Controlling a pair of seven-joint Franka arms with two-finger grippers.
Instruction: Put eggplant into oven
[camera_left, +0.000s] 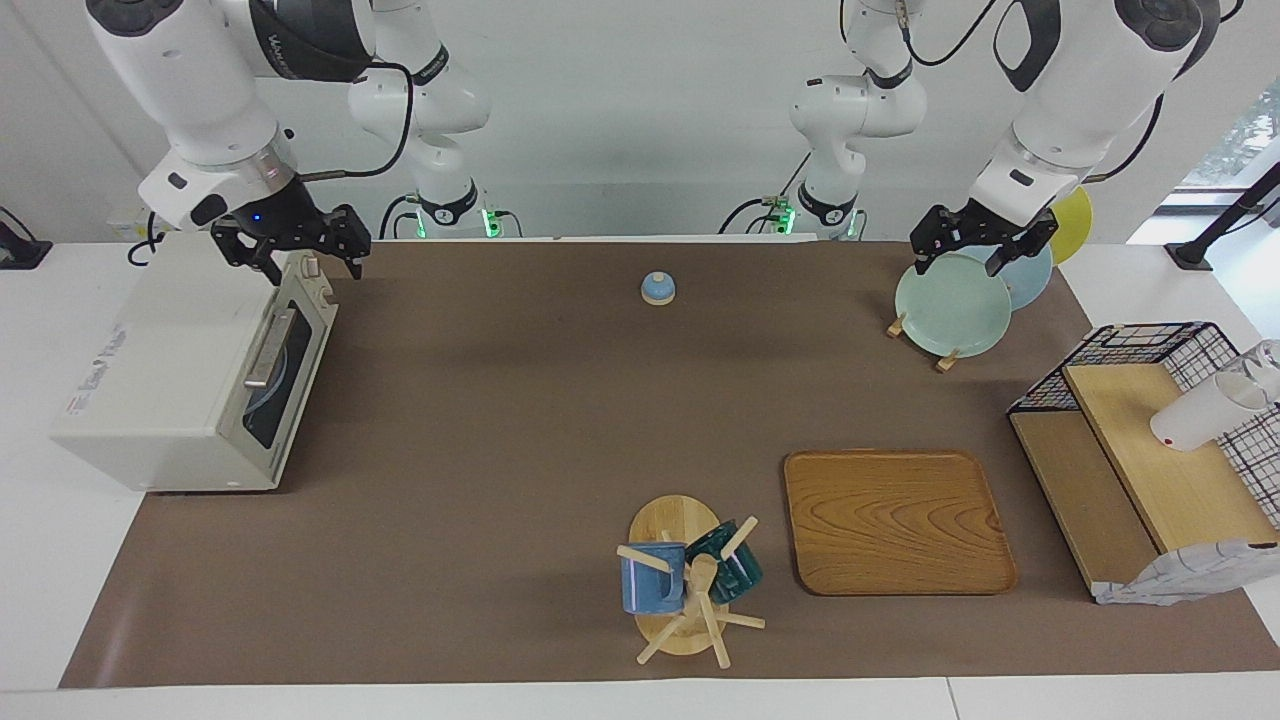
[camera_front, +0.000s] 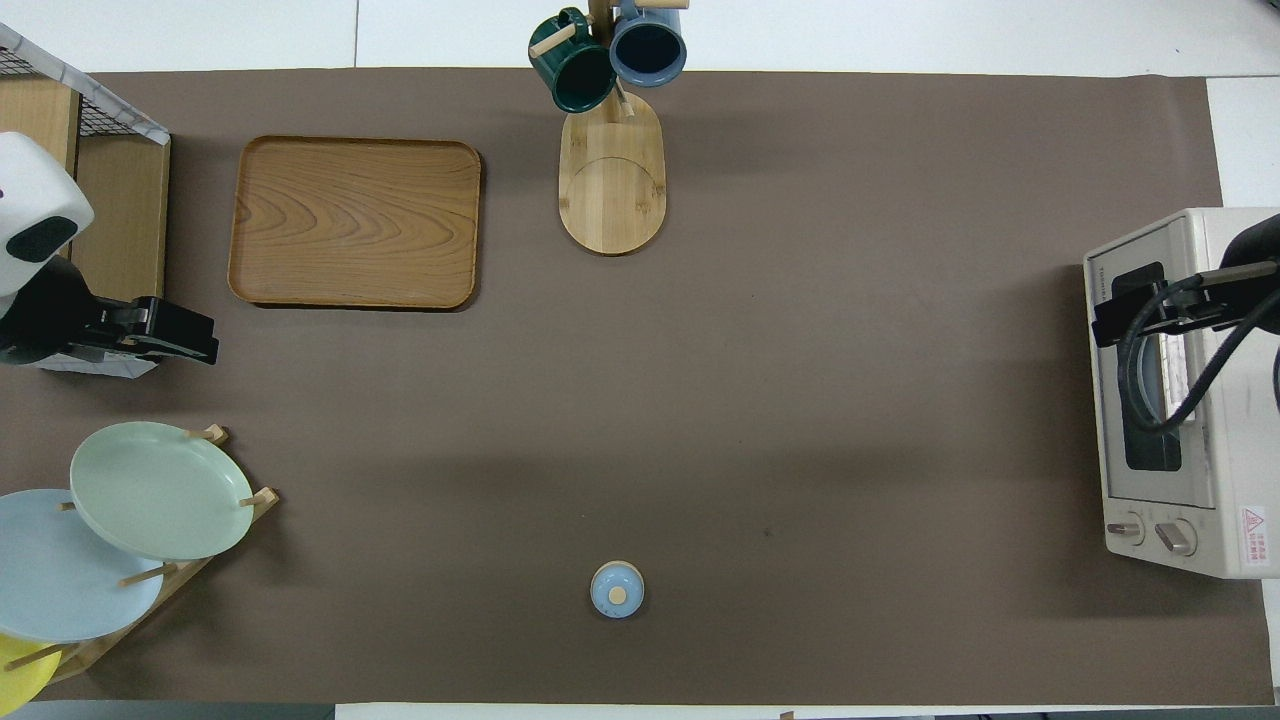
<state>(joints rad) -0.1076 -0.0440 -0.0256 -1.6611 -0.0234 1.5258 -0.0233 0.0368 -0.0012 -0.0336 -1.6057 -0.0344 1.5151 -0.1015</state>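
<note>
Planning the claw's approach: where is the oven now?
The oven stands at the right arm's end of the table, door shut, with the right claw over its door-side top edge.

Table layout, both views.
Oven (camera_left: 190, 375) at the right arm's end of the table, door shut; a plate shows inside it through the door. Plate rack (camera_left: 960, 295) at the left arm's end, near the robots; shelf unit (camera_left: 1150, 455) farther out at that end, tray (camera_left: 897, 520) beside it. Mug stand (camera_left: 685, 580) at mid-table, farthest from the robots; small lid (camera_left: 657, 288) near them.
</note>
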